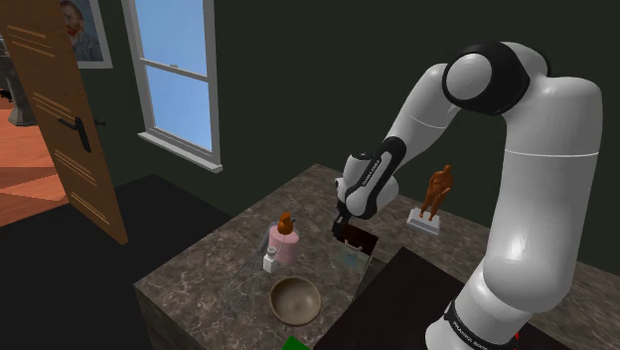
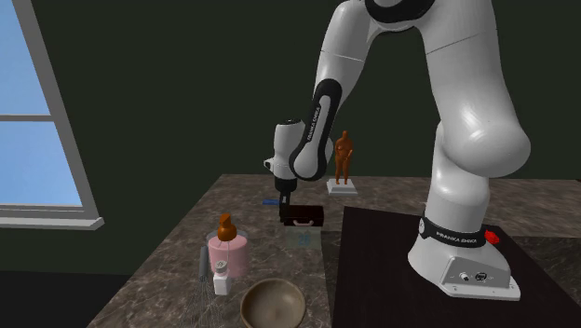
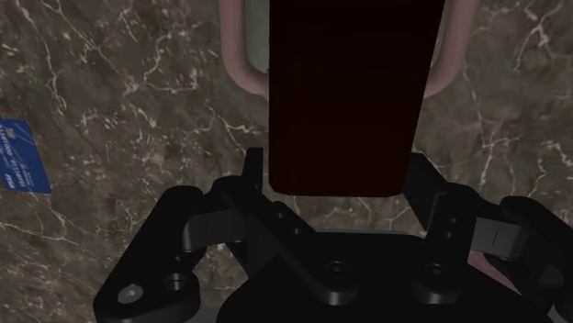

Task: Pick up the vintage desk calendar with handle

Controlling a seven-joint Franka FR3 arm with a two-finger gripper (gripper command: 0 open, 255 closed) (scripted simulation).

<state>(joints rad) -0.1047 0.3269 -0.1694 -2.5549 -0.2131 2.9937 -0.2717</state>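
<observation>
Black gripper (image 3: 336,165) fingers stand open around a dark maroon, flat-faced calendar (image 3: 344,92) at a brown table (image 3: 110,92) of white-veined stone. It is by the table's middle, with a round pink bottle (image 1: 285,242) to the shoulder view's left and a rounded brown bowl (image 1: 296,298) nearer.

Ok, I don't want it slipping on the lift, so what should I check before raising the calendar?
1. The desk calendar sits between the fingers of the gripper: ok.
2. Fingers against both its sides: not yet, as far as the wrist view shows.
3. Calendar off the marble counter: cannot tell.
4. The pink bottle and the bowl stand apart from it: ok.
5. The blue card lies outside the grip: ok.
</observation>
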